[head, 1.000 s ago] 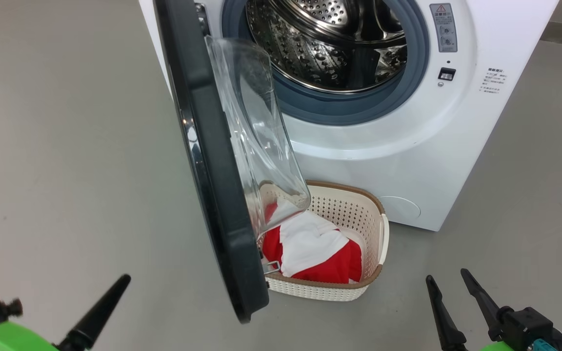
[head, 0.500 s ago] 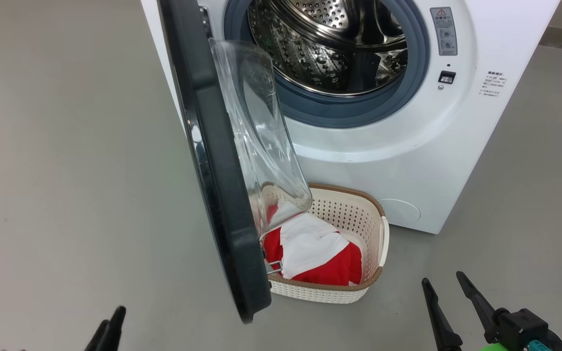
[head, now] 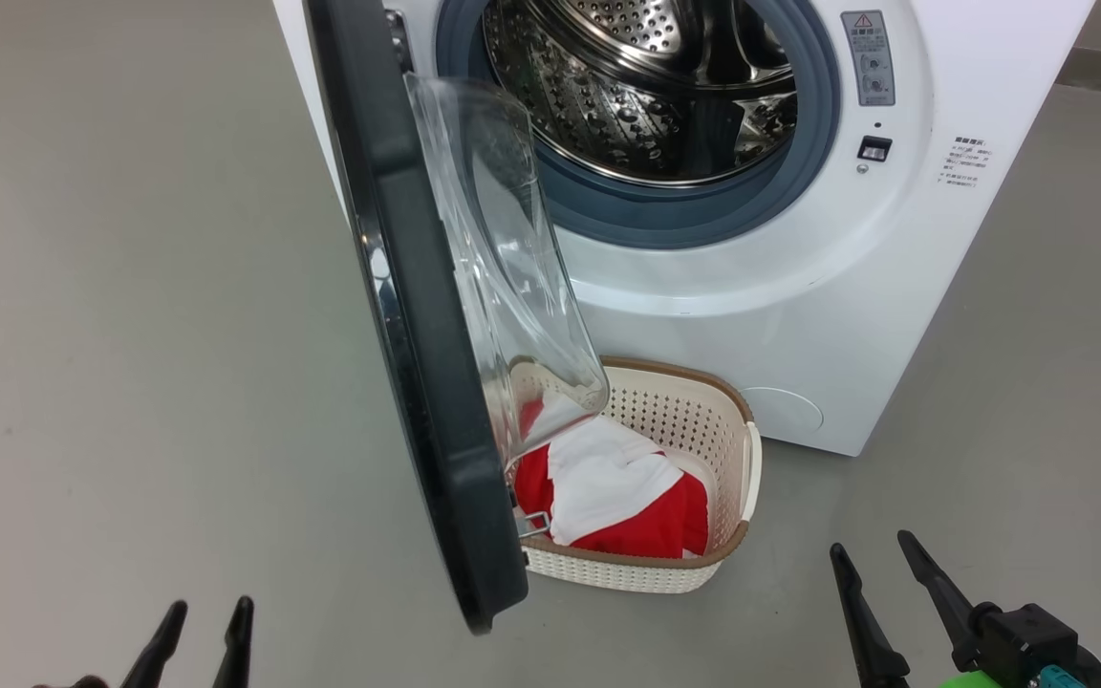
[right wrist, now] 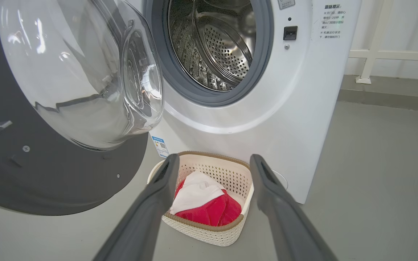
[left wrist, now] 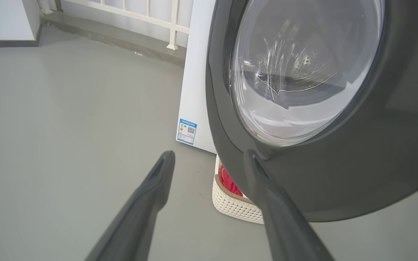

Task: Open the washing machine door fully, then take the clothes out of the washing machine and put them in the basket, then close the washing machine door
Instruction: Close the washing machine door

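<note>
left claw [head: 211, 604] has dropped low and turned since a second ago, fingers apart, empty, aimed at the outer face of the washing machine door [head: 417, 334]: likely lining up the closing push. right claw [head: 871, 541] spread too, holding nothing. clothes [head: 627, 497] lie in the basket [head: 684, 564]. door stands edge-on, hinge far, free edge toward robot, glass bulging right.

We record a white washer [head: 780, 315] at upper right, gasket [head: 675, 227] blue-grey, steel drum [head: 598, 105] dotted with holes. The door [head: 421, 382] rim is glossy black. At lower centre, a cream perforated basket [head: 627, 573], brown-rimmed; the clothes [head: 646, 526] in it red and white. Floor [head: 130, 287] plain grey.
</note>
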Available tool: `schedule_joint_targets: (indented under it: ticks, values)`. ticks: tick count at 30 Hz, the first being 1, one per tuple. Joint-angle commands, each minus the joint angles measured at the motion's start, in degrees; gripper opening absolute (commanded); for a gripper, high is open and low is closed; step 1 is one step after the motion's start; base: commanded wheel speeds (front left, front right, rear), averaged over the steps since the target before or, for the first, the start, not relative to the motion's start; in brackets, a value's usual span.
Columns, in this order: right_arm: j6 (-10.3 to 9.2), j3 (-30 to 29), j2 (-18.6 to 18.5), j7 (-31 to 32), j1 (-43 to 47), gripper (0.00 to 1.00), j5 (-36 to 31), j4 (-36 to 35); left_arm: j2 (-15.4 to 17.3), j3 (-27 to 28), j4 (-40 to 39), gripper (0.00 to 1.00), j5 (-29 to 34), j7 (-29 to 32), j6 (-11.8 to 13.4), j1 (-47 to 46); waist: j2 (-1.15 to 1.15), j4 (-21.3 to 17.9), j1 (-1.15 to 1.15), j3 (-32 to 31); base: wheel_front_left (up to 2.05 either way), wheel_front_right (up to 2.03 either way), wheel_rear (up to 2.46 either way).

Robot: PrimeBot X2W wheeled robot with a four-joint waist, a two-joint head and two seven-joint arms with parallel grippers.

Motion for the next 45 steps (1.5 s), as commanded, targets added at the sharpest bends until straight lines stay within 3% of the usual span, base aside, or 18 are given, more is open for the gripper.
schedule_joint_targets:
  ticks: [1, 5, 10, 31, 32, 34, 35, 36, 37, 39, 45]
  values:
    - [0.36, 0.9, -0.6, -0.4, -2.2, 1.0, 0.6, -1.3, 0.6, 2.9, -1.8, 1.0, 2.2, -0.7, -0.3, -1.3, 0.0, 0.0, 0.0, 0.0, 0.0, 0.0, 0.0]
    - [0.36, 0.7, -0.6, -0.4, -2.3, 1.0, 0.6, -1.4, -3.1, 6.6, -5.6, 1.0, 12.9, -0.7, -0.3, 0.4, 0.0, -0.2, 0.0, 0.0, 0.0, 0.0, 0.0]
    - [0.36, 0.3, -0.6, -0.4, -2.4, 1.0, 0.6, -1.7, -7.5, 10.5, -8.8, 1.0, 18.9, -0.7, -0.3, 2.4, 0.0, -0.4, 0.0, -0.1, 0.0, 0.0, 0.0]
    - [0.36, 0.1, -0.6, -0.4, -1.9, 1.0, 0.9, -1.3, -8.8, 10.2, -7.9, 1.0, 19.4, -0.7, -0.3, 2.9, 0.0, -0.3, 0.0, -0.6, 0.0, 0.0, 0.0]
    - [0.36, 0.1, -0.6, -0.4, -1.8, 1.0, 0.9, -1.3, -8.8, 10.2, -8.0, 0.92, 18.7, -0.7, -0.3, 2.9, 0.0, -0.3, 0.0, -0.6, 0.0, 0.0, 0.0]
    - [0.36, 0.1, -0.6, -0.4, -1.9, 1.0, 1.0, -1.3, -8.6, 10.1, -8.4, 0.47, 17.1, -0.7, -0.3, 2.6, 0.0, -0.4, 0.0, -0.6, 0.0, 0.0, 0.0]
    - [0.36, 0.2, -0.6, -0.4, -1.9, 1.0, 1.0, -1.3, -8.6, 10.1, -8.5, 0.34, 15.9, -0.7, -0.3, 2.5, 0.0, -0.4, 0.0, -0.7, 0.0, 0.0, 0.0]
    - [0.36, 0.2, -0.6, -0.4, -1.9, 1.0, 1.0, -1.2, -8.8, 10.0, -8.4, 0.06, 13.9, -0.7, -0.3, 2.3, 0.0, -0.5, 0.0, -0.7, 0.0, 0.0, 0.0]
    - [0.36, 0.2, -0.6, -0.4, -1.9, 1.0, 1.0, -1.3, -8.6, 9.9, -8.7, 0.0, 11.9, -0.7, -0.3, 2.0, 0.0, -0.6, 0.0, -0.7, 0.0, 0.0, 0.0]
    - [0.36, 0.3, -0.6, -0.4, -1.9, 1.0, 1.0, -1.3, -8.2, 9.7, -9.0, 0.0, 10.0, -0.7, -0.3, 1.7, 0.0, -0.7, 0.0, -0.6, 0.0, 0.0, 0.0]
    - [0.36, 0.5, -0.6, -0.4, -2.0, 1.0, 1.2, -1.2, -6.3, 8.5, -12.6, 0.0, -12.1, -0.7, -0.3, -0.4, 0.0, -1.4, 0.0, -0.4, 0.0, 0.0, 0.0]
